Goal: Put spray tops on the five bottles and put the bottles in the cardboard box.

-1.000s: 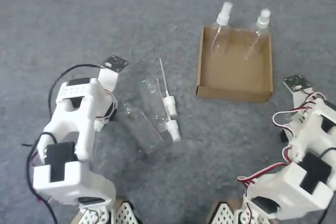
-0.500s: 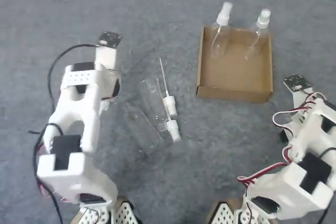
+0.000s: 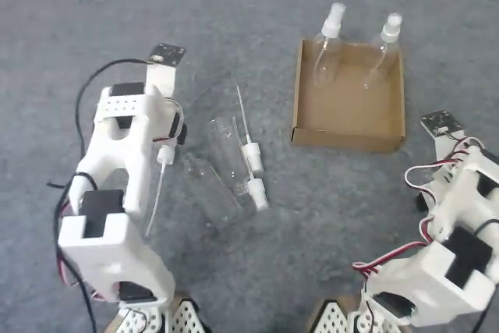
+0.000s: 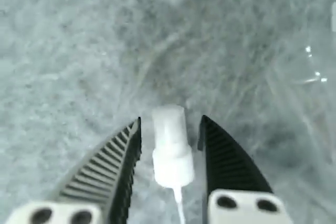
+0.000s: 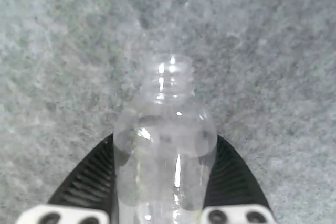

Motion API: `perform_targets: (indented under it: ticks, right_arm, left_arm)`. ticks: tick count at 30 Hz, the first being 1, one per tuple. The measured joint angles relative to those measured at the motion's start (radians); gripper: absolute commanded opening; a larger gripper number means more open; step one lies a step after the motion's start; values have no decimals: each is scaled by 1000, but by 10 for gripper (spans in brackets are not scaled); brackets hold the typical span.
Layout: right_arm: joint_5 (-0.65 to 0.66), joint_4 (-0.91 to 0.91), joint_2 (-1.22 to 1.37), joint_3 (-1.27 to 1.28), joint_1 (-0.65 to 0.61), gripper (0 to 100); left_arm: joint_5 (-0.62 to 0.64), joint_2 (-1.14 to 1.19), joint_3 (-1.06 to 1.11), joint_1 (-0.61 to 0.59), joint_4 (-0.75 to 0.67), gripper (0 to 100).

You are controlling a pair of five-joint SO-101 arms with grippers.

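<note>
The left pincer [image 4: 170, 120] is open around a spray top [image 4: 171, 150], left-centre in the high view. The right pincer [image 5: 164, 139] clasps an uncapped clear bottle [image 5: 165, 156].

The cardboard box [image 3: 348, 118] was shallow and open-topped, lying flat on the counter [image 3: 327, 216]. Inside it lay the first capped bottle [image 3: 326, 56] and the second capped bottle [image 3: 380, 60], both clear, their white spray heads over the far wall. The first open bottle [image 3: 224, 139] and the second open bottle [image 3: 210, 193] lay on their sides mid-counter. The upper loose spray top [image 3: 253, 157] and the lower loose spray top [image 3: 258, 193] lay just beside them. A third loose spray top [image 4: 170, 153] lay between the left claw's open fingers. The held bottle [image 5: 165, 150], uncapped, was gripped in the right claw [image 5: 164, 138].
</note>
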Motion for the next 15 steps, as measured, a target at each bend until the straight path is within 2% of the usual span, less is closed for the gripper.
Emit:
perform_targets:
  ticks: [5, 10, 15]
  right_arm:
    - [0, 0, 0, 0, 0, 69]
    - [0, 0, 0, 0, 0, 69]
    - [0, 0, 0, 0, 0, 70]
  left_arm:
    - [-21, 86, -12, -6, 8, 153]
    - [-28, 107, -21, -2, 8, 55]
    - [-28, 94, -21, 2, 8, 11]
